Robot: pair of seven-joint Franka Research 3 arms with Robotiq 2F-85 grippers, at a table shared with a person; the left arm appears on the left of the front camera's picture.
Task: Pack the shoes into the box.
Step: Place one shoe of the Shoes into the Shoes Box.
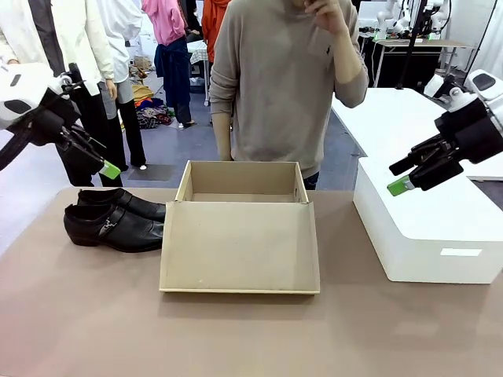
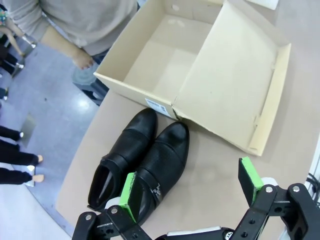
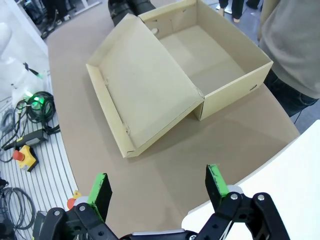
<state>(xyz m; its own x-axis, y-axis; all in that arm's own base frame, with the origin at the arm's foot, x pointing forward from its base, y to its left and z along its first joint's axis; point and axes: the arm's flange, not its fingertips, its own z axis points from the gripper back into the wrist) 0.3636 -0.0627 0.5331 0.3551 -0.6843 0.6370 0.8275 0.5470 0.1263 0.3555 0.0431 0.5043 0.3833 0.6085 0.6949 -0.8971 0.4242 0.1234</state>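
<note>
Front view: the black buckle shoes lie side by side on the counter, just left of the open cardboard shoebox. Left jaws and right jaws hang open above, gripping nothing.

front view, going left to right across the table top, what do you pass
shoes → brown cardboard box, open → larger white box

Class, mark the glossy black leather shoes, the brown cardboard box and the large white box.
glossy black leather shoes (image 1: pixel 118 226), front view, nearer shoe's upper.
brown cardboard box (image 1: pixel 240 247), front view, folded-out lid.
large white box (image 1: pixel 428 263), front view, front wall.
</note>
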